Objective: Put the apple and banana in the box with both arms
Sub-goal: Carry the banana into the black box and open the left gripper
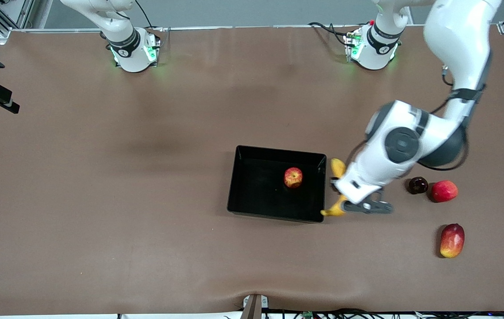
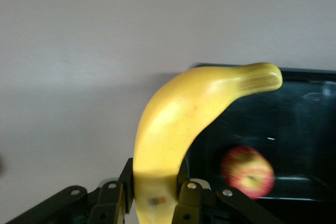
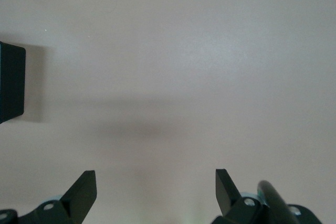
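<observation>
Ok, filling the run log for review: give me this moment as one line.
apple: in box | banana: held by left gripper beside box wall, not in | right gripper: open, empty, waiting over table

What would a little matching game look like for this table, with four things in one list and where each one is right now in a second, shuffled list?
Things:
1. apple
2. banana
3. mango
4. right hand

Places or states:
A. lying on the bare table, nearest the front camera of all the fruit
B. open, holding nothing, over bare table
C. lying inside the black box
D. gripped by the left hand, at the box's wall toward the left arm's end

Pairs: 1-C, 2-D, 3-A, 4-B
</observation>
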`<state>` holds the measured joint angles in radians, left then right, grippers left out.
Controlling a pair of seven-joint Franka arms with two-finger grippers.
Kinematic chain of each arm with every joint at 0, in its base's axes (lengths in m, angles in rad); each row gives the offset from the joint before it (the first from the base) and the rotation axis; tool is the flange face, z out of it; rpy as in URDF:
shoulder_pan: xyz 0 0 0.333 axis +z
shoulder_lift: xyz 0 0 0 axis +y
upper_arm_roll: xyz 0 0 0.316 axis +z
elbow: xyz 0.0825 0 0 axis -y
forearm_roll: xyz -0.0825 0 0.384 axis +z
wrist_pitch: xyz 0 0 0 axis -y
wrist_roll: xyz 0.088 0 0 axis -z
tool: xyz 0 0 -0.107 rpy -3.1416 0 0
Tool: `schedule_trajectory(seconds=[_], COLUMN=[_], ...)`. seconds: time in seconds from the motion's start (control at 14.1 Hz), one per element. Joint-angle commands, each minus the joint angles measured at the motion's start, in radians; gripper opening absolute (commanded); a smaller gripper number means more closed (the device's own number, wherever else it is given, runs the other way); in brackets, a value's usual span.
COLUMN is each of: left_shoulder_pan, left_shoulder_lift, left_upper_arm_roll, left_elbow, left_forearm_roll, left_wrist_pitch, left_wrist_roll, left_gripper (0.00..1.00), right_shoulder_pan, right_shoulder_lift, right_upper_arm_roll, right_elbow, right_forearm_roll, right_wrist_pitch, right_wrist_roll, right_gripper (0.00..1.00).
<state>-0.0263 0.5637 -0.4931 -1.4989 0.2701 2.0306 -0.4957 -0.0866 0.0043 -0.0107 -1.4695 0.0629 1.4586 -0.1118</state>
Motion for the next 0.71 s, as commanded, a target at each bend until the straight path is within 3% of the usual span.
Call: schedule_trajectory(seconds=[0.0,0.28,0.5,0.64], left_shoulder_pan=[-0.128,-0.300,-0.382,-0.399], left_shoulder_lift=[0.077,0.182,0.226,0.260], left_upper_arm_roll=[0.007,0.066,0.137,0.148], left_elbow=[0.107,0.201,0.201,0.201], left_forearm_roll=[-0.009,-0.006,-0.008,-0.006], left_wrist_pitch=[-0.021,0.029,0.094,0.144], left_wrist_roll=[-0.114,-0.257,-0.270,-0.290], left_gripper=[0.00,0.00,0.00,0.00], right_shoulder_pan=[-0.013,-0.013,-0.016,-0.018], right_shoulder_lift=[0.005,0.006,0.006,0.005], right_upper_arm_roll=[0.009,0.009,0.008,0.009], right_elbow=[0.017,0.018,0.017,0.017], right_forearm_roll=[0.017,0.017,0.037,0.038], right_wrist_pitch=[-0.012,-0.012,-0.012,-0.012], right_wrist_roll=[-0.014,-0.014,-0.014,-0.014], right_gripper=[1.00,1.00,1.00,1.00])
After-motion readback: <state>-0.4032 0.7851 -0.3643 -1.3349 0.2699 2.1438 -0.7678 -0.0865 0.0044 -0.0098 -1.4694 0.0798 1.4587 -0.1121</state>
